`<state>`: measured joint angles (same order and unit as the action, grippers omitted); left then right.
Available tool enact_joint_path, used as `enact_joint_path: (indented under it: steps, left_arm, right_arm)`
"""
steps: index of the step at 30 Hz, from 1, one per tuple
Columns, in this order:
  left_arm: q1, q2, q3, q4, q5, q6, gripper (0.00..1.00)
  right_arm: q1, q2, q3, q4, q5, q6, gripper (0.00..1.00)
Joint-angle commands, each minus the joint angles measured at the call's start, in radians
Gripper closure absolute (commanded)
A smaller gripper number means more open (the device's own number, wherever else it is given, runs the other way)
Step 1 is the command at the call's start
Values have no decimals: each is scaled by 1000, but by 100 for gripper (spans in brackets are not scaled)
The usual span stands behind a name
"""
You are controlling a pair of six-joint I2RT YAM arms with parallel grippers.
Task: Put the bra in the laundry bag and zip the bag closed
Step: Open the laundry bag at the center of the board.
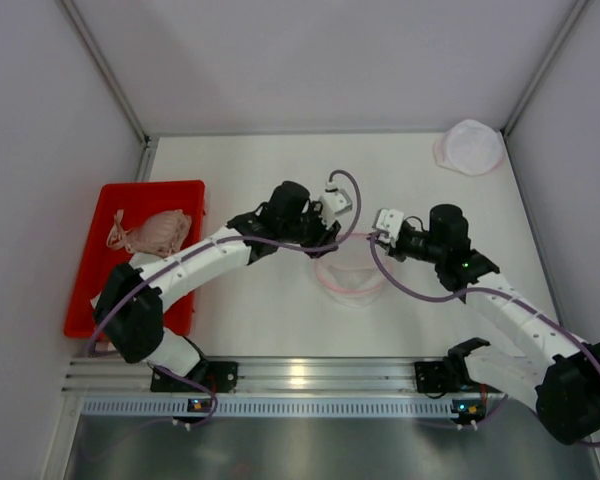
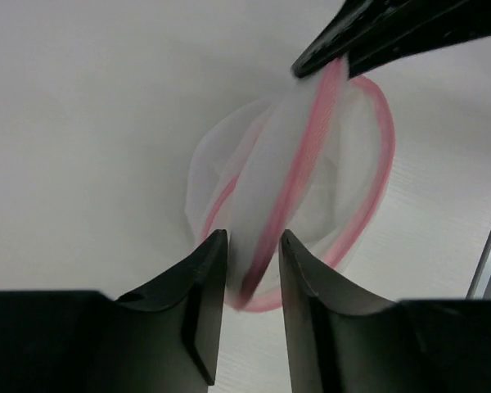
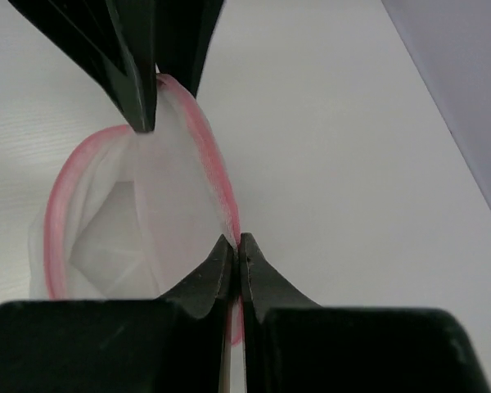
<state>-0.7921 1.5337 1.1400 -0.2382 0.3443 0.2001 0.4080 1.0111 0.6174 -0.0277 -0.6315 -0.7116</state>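
Mid-table, both arms meet over the laundry bag, a translucent mesh pouch with pink trim, lifted partly off the table between them. Right gripper: fingers together, pinched on the pink rim at its side, apparently to hold one lip up and taut. Left gripper: jaws apart, the opposite fold of rim standing in the gap between them. I cannot tell whether the pads touch it, but it is no firm clamp. The two-sided hold looks meant to spread the mouth, though the mouth reads as a partly open oval with cloth folded across it, not a wide opening. The bra lies bunched in the red tray at the left edge, well apart from the bag, so loading is not yet begun. The left arm stretches across the tray's near side, with a short swing back to reach it. There is open table behind and ahead of the bag. A second mesh bag sits in the far right corner, near the wall, clear of both arms.
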Motion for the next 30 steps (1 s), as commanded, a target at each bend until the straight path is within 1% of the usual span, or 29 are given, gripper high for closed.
enact_joint_path:
  steps: [1,2,3,5,6,8,9,11,12,13,15,17,19,21,22,23,24,25,27,28,29,30]
  left_arm:
    - [103,-131,-29,10,-41,-172,61]
    - [122,-151,-49,11,-39,-197,56]
    - [137,-185,-55,7,-39,-197,55]
    - [175,-228,-77,-1,-41,-246,52]
    - [188,-239,-82,-3,-47,-255,48]
    - [215,-268,-95,-9,-53,-277,47]
    - [226,-276,-98,-13,-56,-283,44]
    - [264,-296,-108,-22,-57,-298,43]
    - [281,-302,-111,-26,-54,-303,43]
    - [319,-310,-112,-30,-44,-303,41]
    - [358,-333,-115,-44,-42,-303,41]
    - [413,-351,-114,-53,-28,-300,38]
    - [465,-357,-102,-85,-16,-286,35]
    - [508,-365,-91,-125,-27,-268,35]
    - [527,-369,-80,-141,-18,-262,34]
    - [543,-379,-77,-154,-15,-248,28]
    - [563,-382,-71,-170,-14,-240,26]
    - [598,-383,-62,-215,-11,-234,26]
    - [637,-383,-48,-274,10,-209,25]
    - [675,-382,-33,-332,21,-180,25]
    - [695,-380,-25,-367,38,-153,25]
    - [741,-376,-17,-397,74,-140,25]
  right_arm:
    - [-29,14,41,167,71,239,100]
    - [-34,21,41,207,84,277,100]
    - [-40,26,42,227,96,349,100]
    - [-54,41,42,267,142,414,100]
    - [-60,47,45,300,156,481,100]
    - [-96,87,73,319,194,559,100]
    - [-115,105,90,307,203,640,100]
    - [-188,168,140,285,207,705,100]
    - [-216,188,157,275,202,794,100]
    - [-277,225,171,262,187,825,100]
    - [-342,253,192,259,174,906,100]
    - [-443,279,193,265,144,939,100]
    - [-510,293,183,276,116,989,100]
    - [-560,294,162,284,89,1050,100]
    - [-607,294,153,284,67,1072,100]
    - [-632,291,128,285,55,1093,100]
    - [-653,290,114,282,43,1135,100]
    - [-693,287,99,273,36,1152,100]
    - [-725,282,41,262,30,1205,100]
    - [-748,277,22,256,44,1218,100]
    - [-758,279,-11,253,53,1232,97]
    - [-767,280,-24,259,58,1251,96]
